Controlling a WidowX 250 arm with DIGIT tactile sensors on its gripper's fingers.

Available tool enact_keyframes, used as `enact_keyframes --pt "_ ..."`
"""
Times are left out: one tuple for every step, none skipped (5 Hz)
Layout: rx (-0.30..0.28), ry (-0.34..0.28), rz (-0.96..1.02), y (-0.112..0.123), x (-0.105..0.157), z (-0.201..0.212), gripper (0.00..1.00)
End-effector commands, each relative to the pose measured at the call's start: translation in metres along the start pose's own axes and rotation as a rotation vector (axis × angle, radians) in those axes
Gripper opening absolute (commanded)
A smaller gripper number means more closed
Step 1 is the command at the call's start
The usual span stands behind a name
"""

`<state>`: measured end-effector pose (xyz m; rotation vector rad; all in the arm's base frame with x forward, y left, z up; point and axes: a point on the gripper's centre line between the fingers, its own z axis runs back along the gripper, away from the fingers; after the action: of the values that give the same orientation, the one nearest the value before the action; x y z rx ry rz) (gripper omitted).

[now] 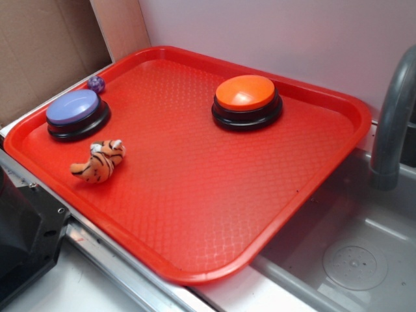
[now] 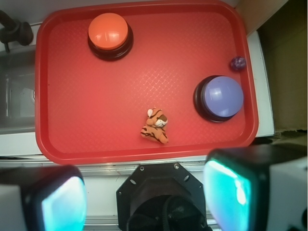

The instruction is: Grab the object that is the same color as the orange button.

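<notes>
- Hanging high above the red tray (image 2: 53, 86) in the wrist view, the gripper (image 2: 147, 195) had its two pads spread wide apart with nothing between them; it did not appear in the exterior view at all.
- The step in hand looked like the very start: the target had to be picked out by colour, and no approach to it had been made.
- The orange button (image 1: 246, 93) sat toward the far side of the tray, a glossy dome on a black base, and gave the colour to match.
- The plush tiger (image 1: 100, 162) matched it: orange with black stripes and white patches, curled, lying on the tray's near-left part just beside the purple button (image 1: 73, 108) but not touching it.
- In the wrist view the tiger lay near the tray's lower rim, roughly centred between the pads, so the next move likely called for a descent straight onto it, with the pads closing across its narrow body.
- The toy looked soft and fuzzy, so it would probably squash under a squeeze rather than slip.
- The tray was hard plastic with a fine diamond-embossed floor and a raised rounded rim.
- A tiny purple ball (image 1: 96, 83) rested at the far-left corner, beyond the purple button, and was a thing to avoid.
</notes>
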<state>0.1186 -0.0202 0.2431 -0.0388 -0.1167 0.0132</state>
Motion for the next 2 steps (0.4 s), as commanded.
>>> enact_keyframes --pt "0.0 0.0 0.0 0.0 0.0 0.0 1.0" --pt "0.0 -0.043 0.155 0.013 0.004 -0.042 1.0"
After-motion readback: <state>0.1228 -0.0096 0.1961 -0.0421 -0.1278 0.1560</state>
